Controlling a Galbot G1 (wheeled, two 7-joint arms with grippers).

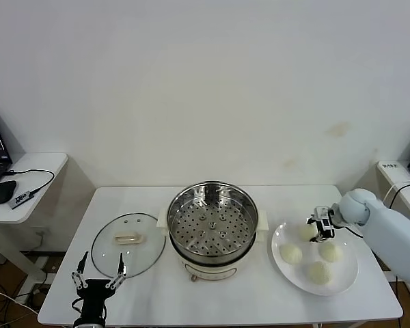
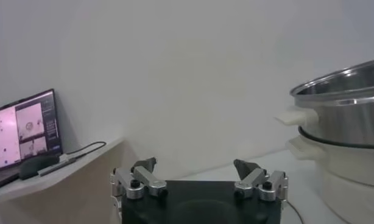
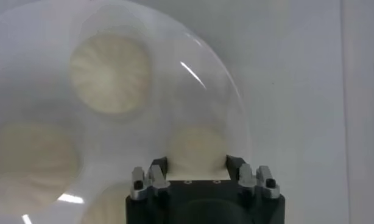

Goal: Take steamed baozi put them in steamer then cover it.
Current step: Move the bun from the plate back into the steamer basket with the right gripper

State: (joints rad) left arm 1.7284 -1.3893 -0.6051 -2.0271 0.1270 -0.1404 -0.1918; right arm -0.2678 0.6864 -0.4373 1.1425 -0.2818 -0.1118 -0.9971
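The steamer (image 1: 212, 229) stands open at the table's middle, its perforated tray bare; it also shows in the left wrist view (image 2: 342, 109). The cover (image 1: 128, 253) lies flat to its left. Four baozi sit on a white plate (image 1: 343, 282) at the right: three free ones (image 1: 291, 255) (image 1: 330, 252) (image 1: 319, 272) and one at the plate's far left edge (image 1: 306, 232). My right gripper (image 1: 320, 228) is down on that one, its jaws still closing around the sides of the baozi (image 3: 196, 149), low over the plate (image 3: 231, 100). My left gripper (image 1: 99, 277) is open and empty by the table's front left edge (image 2: 196, 165).
A low side table (image 1: 34, 167) at the left holds a laptop (image 2: 22, 134), a mouse (image 1: 3, 191) and a cable. Another small table (image 1: 396, 171) stands at the far right. The wall is close behind the table.
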